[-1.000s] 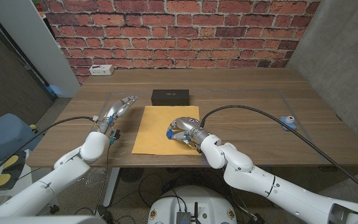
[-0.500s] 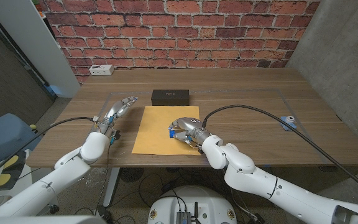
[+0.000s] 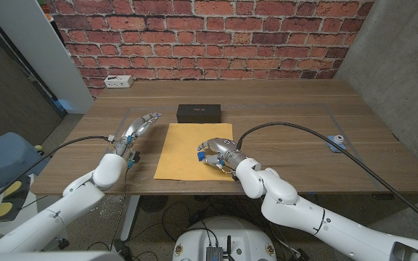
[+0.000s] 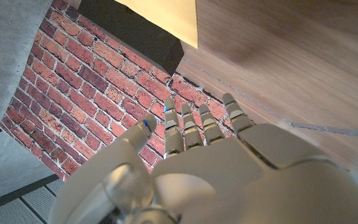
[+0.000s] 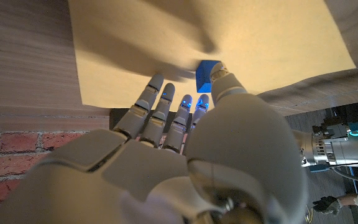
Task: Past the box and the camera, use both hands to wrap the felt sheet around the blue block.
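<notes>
A tan felt sheet (image 3: 183,156) lies flat on the wooden table, just in front of a black box (image 3: 199,113). On the sheet's right half sits the small blue block (image 3: 201,154), also seen as the blue block (image 5: 206,73) on the felt sheet (image 5: 241,31). My right hand (image 3: 218,151) hovers over it, fingers (image 5: 166,99) half open and curved, thumb tip against the block's side. Left of the sheet my left hand (image 3: 138,130) is raised, fingers straight and spread, holding nothing. The left hand (image 4: 229,168) points toward the black box (image 4: 135,34) and a corner of the felt sheet (image 4: 169,18).
A small white and blue device (image 3: 336,141) sits near the table's right edge. At the back left stands a white power strip (image 3: 117,81). Cables run from both arms across the table's front. A brick wall closes off the back.
My right hand has edged slightly to the right across the sheet, with the blue block staying at its thumb. The left hand has not moved.
</notes>
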Robot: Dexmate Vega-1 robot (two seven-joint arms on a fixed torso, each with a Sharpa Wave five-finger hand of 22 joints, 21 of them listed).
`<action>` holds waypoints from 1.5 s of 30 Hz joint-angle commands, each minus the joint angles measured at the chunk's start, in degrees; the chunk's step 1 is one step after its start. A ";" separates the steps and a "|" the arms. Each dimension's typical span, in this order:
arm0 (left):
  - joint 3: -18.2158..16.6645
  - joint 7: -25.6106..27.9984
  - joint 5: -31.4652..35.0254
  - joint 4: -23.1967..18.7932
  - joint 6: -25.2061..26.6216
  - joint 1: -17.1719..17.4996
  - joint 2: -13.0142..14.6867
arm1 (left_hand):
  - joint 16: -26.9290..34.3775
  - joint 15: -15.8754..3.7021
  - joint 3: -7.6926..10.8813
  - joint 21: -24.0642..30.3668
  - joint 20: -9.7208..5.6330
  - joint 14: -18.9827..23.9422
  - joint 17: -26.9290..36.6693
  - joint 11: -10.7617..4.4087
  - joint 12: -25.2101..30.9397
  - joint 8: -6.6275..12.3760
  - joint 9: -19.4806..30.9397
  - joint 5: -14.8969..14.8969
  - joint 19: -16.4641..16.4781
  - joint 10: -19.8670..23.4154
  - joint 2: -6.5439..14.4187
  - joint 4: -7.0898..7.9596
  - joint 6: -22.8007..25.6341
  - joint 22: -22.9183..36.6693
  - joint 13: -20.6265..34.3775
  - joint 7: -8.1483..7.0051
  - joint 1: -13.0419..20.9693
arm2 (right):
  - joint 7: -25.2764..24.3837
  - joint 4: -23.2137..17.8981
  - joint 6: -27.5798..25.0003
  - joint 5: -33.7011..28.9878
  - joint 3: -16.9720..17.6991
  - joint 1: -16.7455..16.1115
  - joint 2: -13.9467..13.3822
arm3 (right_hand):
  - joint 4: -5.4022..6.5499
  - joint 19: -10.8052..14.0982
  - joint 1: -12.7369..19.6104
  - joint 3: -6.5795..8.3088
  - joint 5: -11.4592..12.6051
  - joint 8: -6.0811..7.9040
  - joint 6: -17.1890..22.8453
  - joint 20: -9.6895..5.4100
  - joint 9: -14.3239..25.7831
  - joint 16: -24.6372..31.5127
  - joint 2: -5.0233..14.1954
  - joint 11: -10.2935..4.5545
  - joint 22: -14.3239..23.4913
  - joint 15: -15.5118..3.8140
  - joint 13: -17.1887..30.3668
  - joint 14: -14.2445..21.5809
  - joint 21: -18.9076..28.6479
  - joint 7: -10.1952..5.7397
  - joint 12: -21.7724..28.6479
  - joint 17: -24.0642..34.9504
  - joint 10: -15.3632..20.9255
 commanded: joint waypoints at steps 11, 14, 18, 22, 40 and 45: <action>-2.09 7.02 6.23 -12.59 8.08 6.91 1.53 | -0.04 0.27 -1.76 -1.02 0.45 -0.73 0.17 -2.46 -0.33 -0.06 -0.16 0.22 -0.20 0.10 -3.85 -6.35 0.04 -0.32 -0.10 -3.60 2.88 | -5.00 -6.14 -2.41 1.76 4.10 -6.19 -4.80 | 0.76 -0.45 -1.63 -0.59 0.16 0.62 -0.08 0.32 -0.07 -1.13 0.12 0.37 0.05 -6.84 0.17 -1.75 0.17 0.29 -0.01 -0.08 -0.72; -2.81 7.22 6.04 -15.06 9.59 8.40 1.67 | -0.15 0.33 -2.32 -1.28 0.64 -1.25 0.19 -2.72 -0.56 -0.44 -0.16 0.12 -0.29 -0.48 -4.58 -7.54 -1.11 -0.37 -0.11 -4.24 3.41 | -5.95 -6.60 -1.54 3.00 5.35 -7.09 -5.87 | 1.01 -0.67 -2.20 -0.83 0.14 0.67 -0.06 0.35 -0.08 -1.32 0.04 0.38 0.04 -6.70 0.17 -1.96 0.10 0.41 -0.02 -0.13 -0.92; -3.77 6.27 6.17 -19.78 14.36 10.62 2.97 | -0.32 0.69 -3.53 -1.88 0.83 -2.63 0.26 -2.83 -1.14 -0.97 -0.14 -0.02 -0.77 -2.46 -5.84 -9.18 -3.82 -0.41 -0.11 -5.25 3.88 | -6.46 -7.59 -0.48 4.25 6.73 -8.32 -7.82 | 1.34 -1.02 -3.18 -1.40 0.15 0.84 0.18 0.48 -0.08 -1.64 -0.26 0.81 0.01 -6.44 0.17 -2.67 -0.03 0.76 -0.02 -0.13 -1.30; -4.65 5.51 6.57 -24.47 19.53 12.84 4.30 | -0.50 1.41 -4.79 -2.94 1.18 -5.61 0.33 -2.91 -1.74 -1.31 -0.09 0.17 -1.93 -6.00 -7.07 -11.00 -8.82 -0.41 -0.06 -6.92 4.81 | -6.40 -8.69 0.17 5.32 7.96 -9.47 -9.77 | 1.55 -1.29 -4.04 -1.98 0.17 0.94 0.34 0.64 -0.08 -1.96 -0.80 0.83 -0.01 -6.33 0.17 -3.28 -0.12 0.95 0.00 -0.19 -1.57; -5.45 1.37 10.40 -42.42 44.10 18.40 10.24 | -0.16 5.16 -6.76 -5.95 2.83 -12.95 0.46 -1.66 -1.04 2.99 0.29 1.02 -5.20 -15.25 -9.32 -13.30 -8.68 -0.36 0.04 -11.48 15.54 | -4.04 -14.88 2.91 11.69 13.75 -14.96 -18.93 | 1.01 -6.61 -5.73 -3.14 1.26 1.28 -2.17 2.34 -0.01 -5.99 -1.41 1.62 -0.31 -3.18 0.11 -10.09 -2.57 1.23 -0.61 -1.30 -8.30; -5.96 1.04 10.09 -45.26 47.76 19.96 11.02 | -0.16 6.04 -7.06 -6.23 2.83 -13.74 0.46 -1.82 -0.95 3.37 0.43 1.31 -5.47 -15.93 -9.71 -13.44 -7.31 -0.39 0.02 -12.15 17.87 | -3.16 -15.94 3.30 12.82 14.83 -15.99 -20.85 | 0.24 -6.83 -4.82 -2.90 1.43 1.39 -1.81 2.41 0.00 -6.36 -1.50 1.10 -0.34 -3.32 0.07 -10.44 -2.74 1.03 -0.55 -1.58 -8.76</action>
